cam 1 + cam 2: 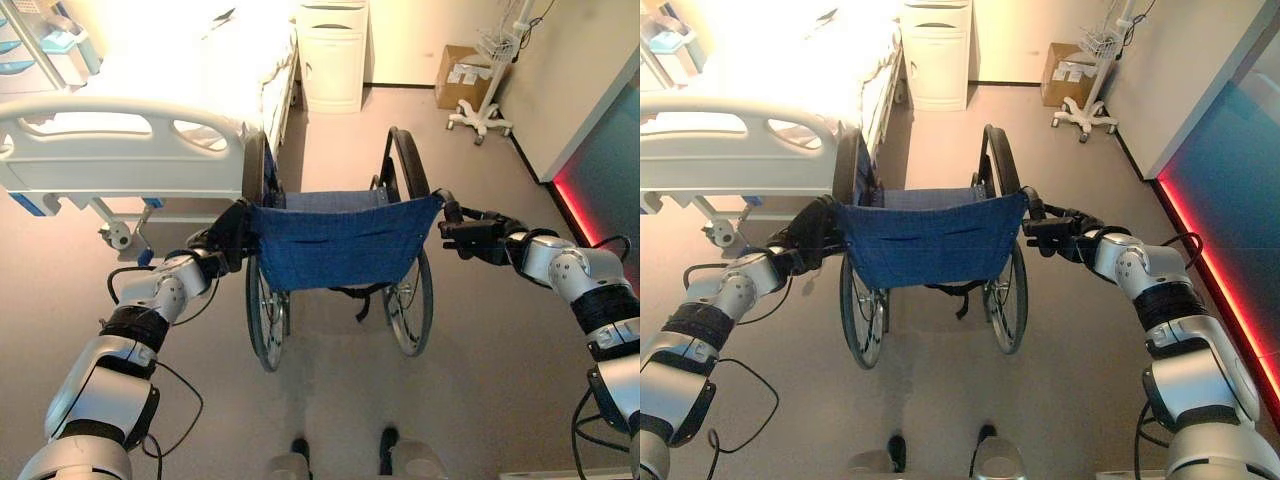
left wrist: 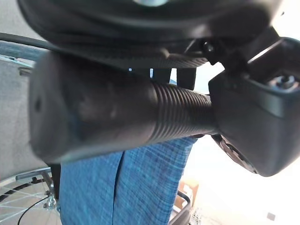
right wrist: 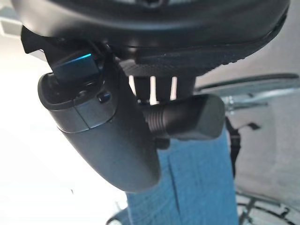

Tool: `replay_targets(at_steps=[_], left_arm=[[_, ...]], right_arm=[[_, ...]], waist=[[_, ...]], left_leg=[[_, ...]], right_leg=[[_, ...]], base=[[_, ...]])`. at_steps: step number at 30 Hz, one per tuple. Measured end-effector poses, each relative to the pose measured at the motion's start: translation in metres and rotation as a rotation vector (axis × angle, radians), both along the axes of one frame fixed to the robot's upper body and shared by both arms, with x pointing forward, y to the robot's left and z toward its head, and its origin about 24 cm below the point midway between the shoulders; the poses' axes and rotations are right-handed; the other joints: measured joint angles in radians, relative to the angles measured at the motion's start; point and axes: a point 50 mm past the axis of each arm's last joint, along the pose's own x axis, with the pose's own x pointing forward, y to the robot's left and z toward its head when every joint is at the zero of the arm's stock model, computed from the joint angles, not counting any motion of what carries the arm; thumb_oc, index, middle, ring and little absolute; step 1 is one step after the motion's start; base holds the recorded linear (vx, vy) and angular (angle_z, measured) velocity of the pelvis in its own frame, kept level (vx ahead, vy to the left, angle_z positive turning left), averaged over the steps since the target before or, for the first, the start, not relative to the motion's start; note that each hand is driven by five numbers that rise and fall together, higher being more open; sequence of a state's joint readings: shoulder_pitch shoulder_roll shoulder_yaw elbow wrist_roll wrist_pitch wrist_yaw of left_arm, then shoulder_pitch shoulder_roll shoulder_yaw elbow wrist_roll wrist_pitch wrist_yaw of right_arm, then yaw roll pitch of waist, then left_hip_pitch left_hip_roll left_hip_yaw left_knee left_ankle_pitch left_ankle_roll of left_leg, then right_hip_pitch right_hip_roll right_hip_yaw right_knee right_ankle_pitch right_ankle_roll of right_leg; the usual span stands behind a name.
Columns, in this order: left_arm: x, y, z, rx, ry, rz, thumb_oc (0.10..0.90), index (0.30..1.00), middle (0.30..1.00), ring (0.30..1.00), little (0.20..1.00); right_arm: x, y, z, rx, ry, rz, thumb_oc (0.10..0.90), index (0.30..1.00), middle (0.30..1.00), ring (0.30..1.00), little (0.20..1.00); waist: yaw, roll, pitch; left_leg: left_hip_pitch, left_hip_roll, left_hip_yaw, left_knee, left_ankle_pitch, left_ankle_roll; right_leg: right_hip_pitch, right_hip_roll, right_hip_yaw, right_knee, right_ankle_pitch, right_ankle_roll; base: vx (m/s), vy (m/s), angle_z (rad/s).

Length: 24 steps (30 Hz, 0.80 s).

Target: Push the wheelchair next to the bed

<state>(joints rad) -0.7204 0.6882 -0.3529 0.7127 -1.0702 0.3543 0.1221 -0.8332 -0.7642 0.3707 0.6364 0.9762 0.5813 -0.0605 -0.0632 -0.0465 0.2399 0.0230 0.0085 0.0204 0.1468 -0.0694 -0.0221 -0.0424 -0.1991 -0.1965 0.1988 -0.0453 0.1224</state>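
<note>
The wheelchair [image 1: 340, 250] stands in the middle of the floor [image 1: 480, 330], seen from behind, with its left side just beside the foot end of the bed [image 1: 130, 150]. Its backrest is a piece of blue woven cloth, stretched flat between two uprights, with a seam running across it. The big wheels are thin, with fine metal spokes and dark curved rims, and a black strap hangs under the seat. The left hand [image 1: 228, 236] is closed around the left push handle [image 2: 98, 117]; in the left wrist view this handle is a thick, dark, round grip, smooth at its blunt end and ribbed further in, and the thumb and fingers curl around it. The right hand [image 1: 470, 236] holds the right push handle [image 3: 185, 117] in the same way; in the right wrist view the short dark grip with a flat end comes out past the smooth, rounded thumb, and the fingers wrap over it. The bed has a white plastic footboard with long rounded openings and pale bedding on top, and a small caster shows under its frame. Beyond the wheelchair, against the far wall, stands a white cabinet [image 1: 333, 55] with rounded edges. To its right there is a brown cardboard box [image 1: 462, 75], and just beside it a white stand [image 1: 487, 100] on a wheeled star-shaped base.
</note>
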Motion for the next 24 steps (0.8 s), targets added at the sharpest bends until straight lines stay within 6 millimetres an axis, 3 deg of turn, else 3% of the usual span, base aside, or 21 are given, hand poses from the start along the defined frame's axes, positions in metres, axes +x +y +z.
replay_targets(at_steps=[4, 8, 9, 12, 13, 14, 16, 18, 19, 21, 23, 24], left_arm=[[0.001, -0.005, -0.001, -0.009, -0.008, -0.006, 0.400, 0.300, 0.300, 0.300, 0.300], [0.001, -0.006, -0.002, -0.001, -0.002, -0.011, 0.400, 0.300, 0.300, 0.300, 0.300], [0.001, -0.006, -0.003, 0.001, 0.000, -0.011, 0.400, 0.300, 0.300, 0.300, 0.300], [-0.001, 0.001, -0.002, 0.019, 0.008, 0.006, 0.400, 0.300, 0.300, 0.300, 0.300], [-0.001, 0.005, 0.000, 0.025, 0.010, 0.009, 0.400, 0.300, 0.300, 0.300, 0.300], [-0.001, 0.006, 0.002, 0.026, 0.006, 0.006, 0.400, 0.300, 0.300, 0.300, 0.300], [-0.001, 0.008, 0.003, 0.026, 0.000, -0.006, 0.400, 0.300, 0.300, 0.300, 0.300], [-0.002, 0.016, 0.009, 0.035, -0.013, -0.017, 0.400, 0.300, 0.300, 0.300, 0.300], [-0.002, 0.019, 0.011, 0.038, -0.020, -0.018, 0.400, 0.300, 0.300, 0.300, 0.300], [-0.001, 0.027, 0.020, 0.047, -0.038, -0.015, 0.400, 0.300, 0.300, 0.300, 0.300], [-0.001, 0.036, 0.029, 0.057, -0.054, 0.010, 0.400, 0.300, 0.300, 0.300, 0.300], [0.002, 0.037, 0.035, 0.041, -0.078, 0.026, 0.400, 0.300, 0.300, 0.300, 0.300]], right_arm=[[0.001, -0.004, 0.004, -0.005, -0.028, -0.014, 0.400, 0.300, 0.300, 0.300, 0.300], [0.002, -0.004, 0.003, -0.007, -0.030, -0.019, 0.400, 0.300, 0.300, 0.300, 0.300], [0.002, -0.004, 0.001, -0.003, -0.026, -0.022, 0.400, 0.300, 0.300, 0.300, 0.300], [0.004, 0.006, -0.008, 0.014, -0.015, -0.017, 0.400, 0.300, 0.300, 0.300, 0.300], [0.005, 0.009, -0.009, 0.020, -0.012, -0.021, 0.400, 0.300, 0.300, 0.300, 0.300], [0.006, 0.010, -0.007, 0.019, -0.018, -0.023, 0.400, 0.300, 0.300, 0.300, 0.300], [0.005, 0.007, -0.007, 0.015, -0.006, -0.029, 0.400, 0.300, 0.300, 0.300, 0.300], [0.005, 0.007, -0.008, 0.030, 0.001, -0.008, 0.400, 0.300, 0.300, 0.300, 0.300], [0.005, 0.008, -0.007, 0.040, -0.010, -0.002, 0.400, 0.300, 0.300, 0.300, 0.300], [0.009, 0.014, -0.001, 0.062, -0.044, 0.012, 0.400, 0.300, 0.300, 0.300, 0.300], [0.014, 0.024, 0.005, 0.083, -0.083, 0.031, 0.400, 0.300, 0.300, 0.300, 0.300], [0.018, 0.029, 0.012, 0.109, -0.124, 0.038, 0.400, 0.300, 0.300, 0.300, 0.300]], waist=[[-0.023, -0.001, 0.000], [-0.014, -0.004, 0.002], [-0.002, -0.006, 0.002], [0.060, -0.015, 0.022], [0.080, -0.009, 0.026], [0.084, 0.007, 0.036], [0.081, 0.034, 0.054], [0.084, 0.030, 0.052], [0.085, 0.030, 0.053], [0.105, 0.028, 0.051], [0.166, 0.016, 0.051], [0.184, 0.004, 0.052]], left_leg=[[-0.001, -0.067, -0.002, -0.013, 0.019, 0.043], [0.021, -0.099, -0.013, -0.026, 0.028, 0.069], [0.030, -0.100, -0.007, -0.035, 0.029, 0.072], [0.075, -0.083, 0.073, -0.048, 0.023, 0.081], [0.064, -0.085, 0.115, -0.043, 0.026, 0.109], [0.069, -0.063, 0.122, -0.059, 0.022, 0.120], [0.093, -0.028, 0.162, -0.085, 0.046, 0.130], [0.066, -0.016, 0.184, -0.074, 0.052, 0.136], [0.057, -0.012, 0.185, -0.078, 0.060, 0.135], [0.025, 0.002, 0.243, -0.077, 0.076, 0.133], [-0.008, 0.008, 0.281, -0.064, 0.089, 0.120], [-0.057, 0.008, 0.260, -0.039, 0.102, 0.101]], right_leg=[[-0.003, -0.041, 0.032, -0.028, 0.034, 0.049], [0.020, -0.057, 0.045, -0.100, 0.093, 0.068], [0.021, -0.056, 0.039, -0.110, 0.108, 0.065], [0.004, -0.046, -0.064, -0.104, 0.182, 0.022], [-0.012, -0.030, -0.074, -0.121, 0.253, 0.016], [-0.013, -0.020, -0.076, -0.121, 0.271, 0.031], [-0.053, -0.037, -0.124, 0.179, 0.107, -0.021], [-0.049, -0.041, -0.115, 0.378, -0.004, -0.030], [-0.038, -0.041, -0.109, 0.403, -0.028, -0.024], [0.028, -0.016, -0.115, 0.360, -0.097, -0.019], [0.122, 0.012, -0.136, 0.169, -0.147, -0.028], [0.177, 0.064, -0.122, -0.026, -0.134, -0.031]], base=[[-0.26, 0.282, -0.04], [-0.30, 0.210, -0.27], [-0.34, 0.185, -0.66], [-0.41, 0.217, -0.83], [-0.53, 0.233, -0.88], [-0.38, 0.077, -0.63], [-0.41, 0.006, -0.33], [-0.41, -0.104, -0.30], [-0.50, -0.190, -0.41], [-0.49, -0.228, -0.64], [-0.55, -0.239, -1.05], [-0.47, -0.131, -0.69]])
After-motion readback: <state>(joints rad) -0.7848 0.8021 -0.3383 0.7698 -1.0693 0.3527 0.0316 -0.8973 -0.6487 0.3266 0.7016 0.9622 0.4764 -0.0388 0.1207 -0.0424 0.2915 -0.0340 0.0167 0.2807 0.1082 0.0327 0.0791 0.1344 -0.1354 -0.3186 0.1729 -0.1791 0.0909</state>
